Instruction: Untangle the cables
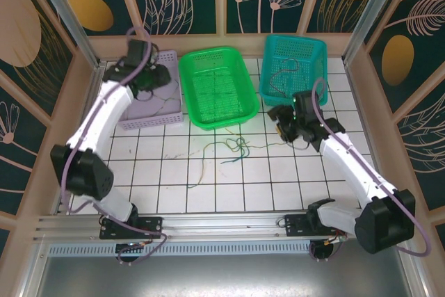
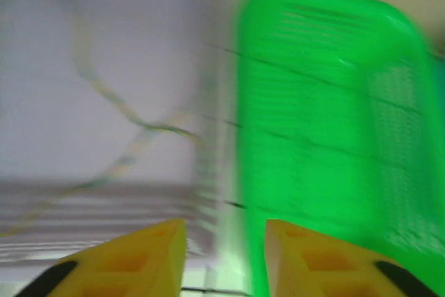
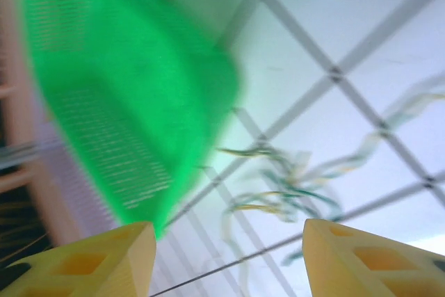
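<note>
The tangled cables [image 1: 235, 148] are pictured strung nine-to-three on the tiled table [image 1: 174, 172] before the green basket [image 1: 219, 85], at eight o'clock from the nearer right gripper [image 1: 281, 125], jaws parted and empty; the left gripper [image 1: 158, 83], part-open and empty, is positioned over the purple basket [image 1: 149, 121].

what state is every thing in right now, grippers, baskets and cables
left gripper, open, nothing held
right gripper, open, nothing held
loose cables, tangled together
purple basket, pale cable inside
green basket, empty
teal basket, dark cable inside
</note>
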Robot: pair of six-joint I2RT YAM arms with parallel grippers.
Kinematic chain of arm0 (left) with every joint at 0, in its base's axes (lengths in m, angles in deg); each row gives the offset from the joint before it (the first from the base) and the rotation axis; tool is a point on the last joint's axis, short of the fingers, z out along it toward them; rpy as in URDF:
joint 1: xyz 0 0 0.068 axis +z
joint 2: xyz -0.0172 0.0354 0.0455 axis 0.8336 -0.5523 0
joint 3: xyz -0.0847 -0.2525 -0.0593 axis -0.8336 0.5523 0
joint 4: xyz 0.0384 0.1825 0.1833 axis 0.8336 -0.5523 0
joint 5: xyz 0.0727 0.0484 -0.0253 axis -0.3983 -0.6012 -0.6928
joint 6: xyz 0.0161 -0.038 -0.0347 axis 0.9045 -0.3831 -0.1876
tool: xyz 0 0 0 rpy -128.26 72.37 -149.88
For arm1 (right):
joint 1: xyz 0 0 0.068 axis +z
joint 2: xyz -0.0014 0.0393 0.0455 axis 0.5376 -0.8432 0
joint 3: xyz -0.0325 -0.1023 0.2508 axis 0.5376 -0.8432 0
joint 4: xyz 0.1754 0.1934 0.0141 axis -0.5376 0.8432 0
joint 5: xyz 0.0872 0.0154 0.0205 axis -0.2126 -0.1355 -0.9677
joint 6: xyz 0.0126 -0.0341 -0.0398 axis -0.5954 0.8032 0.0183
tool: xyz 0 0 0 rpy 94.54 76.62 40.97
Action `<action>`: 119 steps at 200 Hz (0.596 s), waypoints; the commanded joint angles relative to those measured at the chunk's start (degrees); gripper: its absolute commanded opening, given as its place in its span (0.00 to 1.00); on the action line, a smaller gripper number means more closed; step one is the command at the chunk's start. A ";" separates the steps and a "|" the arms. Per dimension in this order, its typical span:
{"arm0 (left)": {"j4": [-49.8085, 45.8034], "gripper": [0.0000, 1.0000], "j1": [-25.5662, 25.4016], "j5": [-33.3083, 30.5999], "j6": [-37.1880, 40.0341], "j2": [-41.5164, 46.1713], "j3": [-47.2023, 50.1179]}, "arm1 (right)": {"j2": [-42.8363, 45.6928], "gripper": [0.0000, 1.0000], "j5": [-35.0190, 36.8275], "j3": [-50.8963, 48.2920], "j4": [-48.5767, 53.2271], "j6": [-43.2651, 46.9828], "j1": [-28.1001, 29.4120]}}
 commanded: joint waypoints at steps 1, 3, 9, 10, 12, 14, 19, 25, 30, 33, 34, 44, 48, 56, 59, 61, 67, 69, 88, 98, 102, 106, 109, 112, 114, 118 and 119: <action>8.71 0.33 -6.45 8.44 -7.32 4.74 11.82 | 1.84 0.60 8.51 -4.35 5.93 -4.48 -0.33; 9.34 0.33 -7.13 8.58 -7.87 5.33 12.99 | 1.80 0.60 9.07 -4.53 6.40 -4.38 -0.41; 11.61 0.33 -9.23 9.56 -9.73 6.71 16.49 | 1.45 0.62 11.26 -5.17 7.61 -4.42 -1.00; 12.04 0.33 -9.63 9.77 -10.03 7.07 17.10 | 1.31 0.62 11.43 -5.29 7.79 -4.42 -1.07; 12.92 0.33 -10.19 10.06 -10.59 7.63 18.22 | 1.15 0.63 11.62 -5.63 7.96 -4.43 -1.47; 13.73 0.33 -11.08 10.33 -11.36 8.15 19.29 | 1.02 0.63 11.67 -5.91 8.07 -4.43 -1.92; 15.78 0.34 -12.93 10.93 -13.05 9.18 21.81 | 0.36 0.63 11.41 -6.72 7.82 -4.27 -3.04; 18.31 0.35 -15.36 11.84 -14.30 10.08 24.30 | -0.36 0.63 11.10 -7.45 6.99 -3.93 -3.97; 19.83 0.37 -17.23 12.36 -14.81 10.53 25.79 | -1.13 0.63 11.15 -7.92 6.54 -4.10 -4.47; 20.23 0.37 -18.19 12.44 -14.80 10.58 26.39 | -1.62 0.63 11.23 -8.09 6.36 -4.32 -4.76; 20.27 0.38 -18.50 12.44 -14.72 10.59 26.44 | -1.71 0.63 11.28 -8.16 6.24 -4.38 -4.88; 19.31 0.40 -21.07 11.64 -13.69 10.00 27.47 | -3.91 0.63 11.73 -8.11 4.65 -4.78 -5.34; 19.02 0.40 -22.00 11.49 -12.93 9.76 27.79 | -5.02 0.63 11.77 -7.88 4.07 -4.80 -5.39; 18.47 0.40 -23.55 11.23 -11.08 9.20 28.56 | -7.45 0.63 11.77 -7.04 3.71 -5.83 -5.44; 18.27 0.40 -24.16 11.01 -10.56 9.09 28.87 | -8.42 0.62 11.77 -6.62 3.62 -6.24 -5.42; 18.15 0.40 -24.53 10.85 -10.19 8.95 29.11 | -9.06 0.61 11.77 -6.35 3.52 -6.55 -5.44; 17.66 0.42 -25.55 10.24 -9.16 8.39 29.87 | -10.96 0.60 11.69 -5.62 2.79 -7.06 -5.40; 17.44 0.42 -25.84 10.06 -8.83 8.23 30.13 | -11.37 0.59 11.69 -5.47 2.61 -7.24 -5.37; 13.73 0.48 -28.09 8.10 -5.98 6.10 31.29 | -16.09 0.58 11.77 -3.61 1.26 -9.31 -4.78; 11.54 0.50 -28.79 6.59 -4.94 5.47 31.83 | -17.66 0.58 13.71 -3.03 0.79 -9.84 -4.98; 10.82 0.50 -28.91 5.98 -4.81 5.44 32.14 | -18.19 0.57 14.25 -2.84 0.62 -10.00 -5.13; 10.18 0.51 -28.92 5.52 -4.75 5.46 32.49 | -18.65 0.57 14.75 -2.67 0.26 -10.05 -5.29; 9.84 0.52 -28.99 5.34 -4.76 5.54 32.93 | -18.97 0.56 14.96 -2.63 -0.29 -9.98 -5.41; 9.74 0.52 -29.05 5.36 -4.78 5.70 33.24 | -19.27 0.56 15.08 -2.61 -0.81 -9.83 -5.51; 9.69 0.53 -29.07 5.44 -4.73 5.82 33.39 | -19.49 0.56 15.11 -2.54 -1.11 -9.73 -5.57; 9.68 0.53 -29.03 5.56 -4.63 6.06 33.46 | -19.96 0.55 15.11 -2.36 -1.70 -9.56 -5.66; 9.63 0.53 -29.06 5.52 -4.67 6.13 34.20 | -20.07 0.55 15.07 -2.39 -1.97 -9.50 -5.68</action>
